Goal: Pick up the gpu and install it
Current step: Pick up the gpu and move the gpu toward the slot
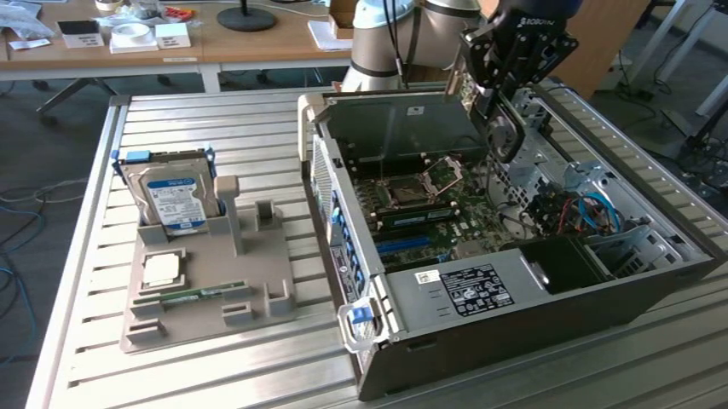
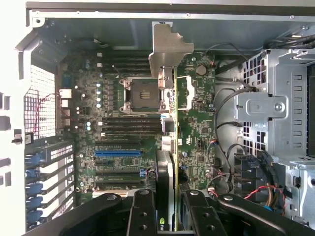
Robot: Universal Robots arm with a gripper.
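Observation:
My gripper (image 1: 496, 89) hangs over the far end of the open computer case (image 1: 637, 290), shut on the gpu (image 1: 502, 132). The card hangs on edge below the fingers, its round black fan facing roughly toward the exterior camera. In the wrist view the gpu (image 2: 171, 147) shows edge-on between the two black fingers (image 2: 141, 212), and its silver end bracket (image 2: 170, 49) points away from the camera. It is held above the green motherboard (image 2: 123, 147), over the area beside the empty CPU socket (image 2: 142, 94). A blue expansion slot (image 2: 118, 153) lies to one side of the card.
A grey fixture (image 1: 205, 294) on the slatted table holds a silver hard drive with a blue-white label (image 1: 173, 198), a square chip (image 1: 163, 270) and a green memory stick (image 1: 193, 295). Cables (image 1: 592, 213) and a drive cage (image 2: 275, 108) fill the case's other side. Desks stand behind.

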